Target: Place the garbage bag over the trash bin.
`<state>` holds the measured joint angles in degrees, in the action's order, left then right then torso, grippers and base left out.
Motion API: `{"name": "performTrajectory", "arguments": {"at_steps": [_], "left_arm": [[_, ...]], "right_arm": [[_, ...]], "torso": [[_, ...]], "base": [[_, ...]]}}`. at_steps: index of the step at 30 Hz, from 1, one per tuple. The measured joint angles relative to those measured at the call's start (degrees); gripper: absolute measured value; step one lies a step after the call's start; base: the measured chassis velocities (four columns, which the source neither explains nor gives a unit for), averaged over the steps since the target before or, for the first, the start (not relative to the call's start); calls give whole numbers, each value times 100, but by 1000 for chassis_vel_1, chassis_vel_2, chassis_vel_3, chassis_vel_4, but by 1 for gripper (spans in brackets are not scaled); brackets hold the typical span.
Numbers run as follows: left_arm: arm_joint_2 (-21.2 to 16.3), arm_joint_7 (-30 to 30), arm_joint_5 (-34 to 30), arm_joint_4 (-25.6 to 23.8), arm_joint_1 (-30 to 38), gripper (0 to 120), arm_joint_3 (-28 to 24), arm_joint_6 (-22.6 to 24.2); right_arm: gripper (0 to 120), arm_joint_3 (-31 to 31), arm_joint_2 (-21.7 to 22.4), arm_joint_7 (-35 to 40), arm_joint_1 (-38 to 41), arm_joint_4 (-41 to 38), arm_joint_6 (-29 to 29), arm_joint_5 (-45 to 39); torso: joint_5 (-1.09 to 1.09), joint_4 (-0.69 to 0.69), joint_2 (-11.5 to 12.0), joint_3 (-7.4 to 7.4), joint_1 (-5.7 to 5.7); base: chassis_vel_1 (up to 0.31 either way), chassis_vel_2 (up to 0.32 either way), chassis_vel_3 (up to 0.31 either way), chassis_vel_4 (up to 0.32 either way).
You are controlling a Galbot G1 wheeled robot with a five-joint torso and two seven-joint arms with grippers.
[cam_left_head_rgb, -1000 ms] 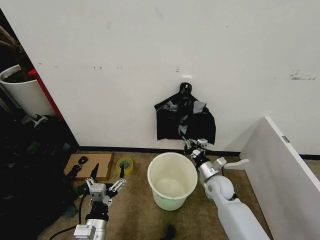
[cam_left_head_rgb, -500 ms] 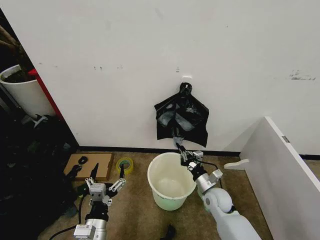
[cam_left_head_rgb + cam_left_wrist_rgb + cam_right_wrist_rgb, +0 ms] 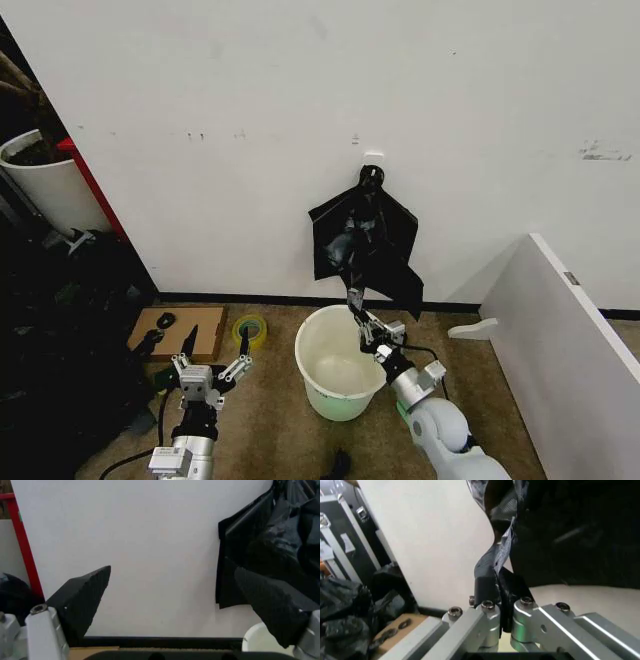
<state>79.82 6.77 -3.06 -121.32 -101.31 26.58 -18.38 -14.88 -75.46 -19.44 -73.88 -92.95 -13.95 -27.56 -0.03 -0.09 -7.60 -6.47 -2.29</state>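
The trash bin (image 3: pixel 318 352), a round white bucket, stands on the floor below a black bag bundle (image 3: pixel 345 232) hung from a wall hook. A glossy crinkled garbage bag (image 3: pixel 392 272) trails down from that bundle. My right gripper (image 3: pixel 358 313) is above the bin's far rim, shut on a twisted strip of the bag; the right wrist view shows the gripper (image 3: pixel 491 587) pinching the black plastic (image 3: pixel 503 551). My left gripper (image 3: pixel 213 362) waits open, low and to the left of the bin, and its spread fingers frame the wall in the left wrist view (image 3: pixel 170 573), with the bag (image 3: pixel 280 540) to one side.
A large white plant pot (image 3: pixel 45 185) and a heap of dark bags (image 3: pixel 60 330) fill the left side. A cardboard piece (image 3: pixel 195 330) and a yellow tape roll (image 3: pixel 249 328) lie by the wall. A white panel (image 3: pixel 560 340) slants along the right.
My right gripper has moved left, from beside the bin to over its far rim, drawing the bag's lower edge down and out from the bundle. The left arm has stayed still.
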Motion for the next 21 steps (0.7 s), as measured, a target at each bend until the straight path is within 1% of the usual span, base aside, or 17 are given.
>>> {"name": "performTrajectory", "arguments": {"at_steps": [16, 21], "left_arm": [[4, 1, 2, 25, 0, 98, -14, -12], [5, 4, 8, 36, -6, 98, -14, -21]], "right_arm": [[0, 67, 83, -43, -414, -161, -292, 527], [0, 66, 97, -13, -534, -226, -317, 562]], "torso": [[0, 0, 0, 0, 0], [0, 0, 0, 0, 0]], "base": [[0, 0, 0, 0], [0, 0, 0, 0]]}}
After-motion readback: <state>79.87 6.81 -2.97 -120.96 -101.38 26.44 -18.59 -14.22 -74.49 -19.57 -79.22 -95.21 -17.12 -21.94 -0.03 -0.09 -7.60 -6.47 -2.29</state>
